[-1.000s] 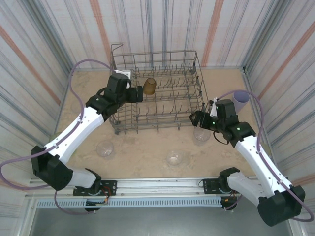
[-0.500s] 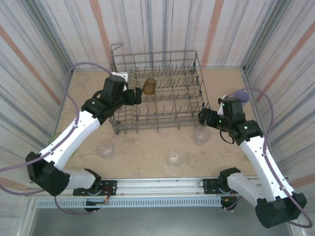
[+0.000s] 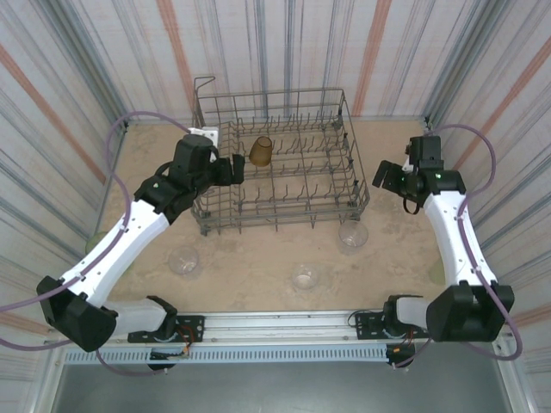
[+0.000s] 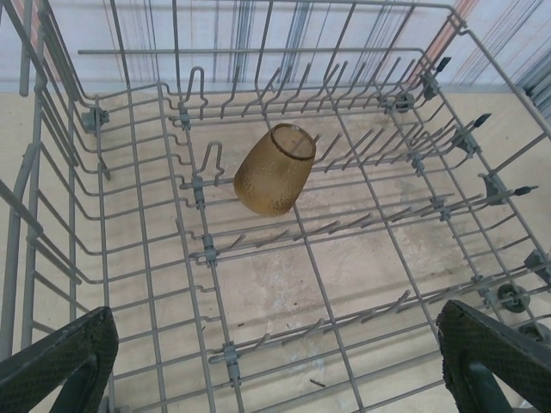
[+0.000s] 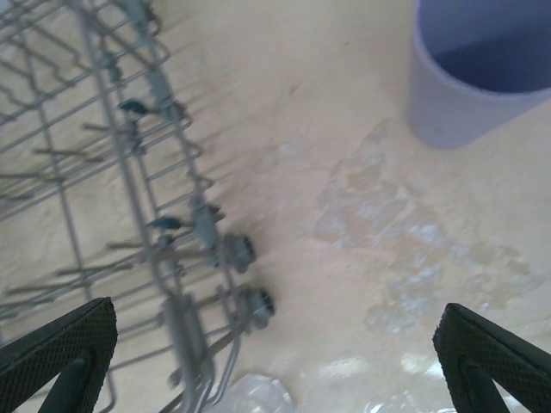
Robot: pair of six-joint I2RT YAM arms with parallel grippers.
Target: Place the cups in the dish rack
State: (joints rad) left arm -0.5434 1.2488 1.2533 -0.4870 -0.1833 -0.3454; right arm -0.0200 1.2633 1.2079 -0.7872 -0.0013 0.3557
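two claws, both spread wide and both empty. in the top view the left gripper [image 3: 234, 168] sits left of centre frame, at the left wall of the dish rack [image 3: 355, 176], pointing in over the wires. we can't tell if it touches the wire. in the left wrist view the left gripper [image 4: 275, 370] has its dark fingers [image 4: 60, 361] in the bottom corners of the frame with nothing between them but rack floor and tines.

the amber cup [image 3: 262, 151] is inside the rack, upper middle of the top view, in the back-left part of the basket. in the left wrist view the amber cup [image 4: 274, 169] is centre frame, tilted on the tines, mouth toward the upper right, well apart from the fingers.

the right gripper [image 3: 381, 176] is right of centre in the top view, just beside the rack's right wall and outside it. in the right wrist view the right gripper [image 5: 275, 357] is over bare table [image 5: 362, 198]. the rack's wires are at the left of the frame, and the lavender cup [image 5: 482, 82] stands mouth up in the upper right, apart from the fingers [image 5: 60, 348].

three clear cups stand on the table in the lower half of the top view, outside the rack: lower left [image 3: 183, 260], lower centre [image 3: 308, 275], and one near the rack's near right corner [image 3: 353, 234].
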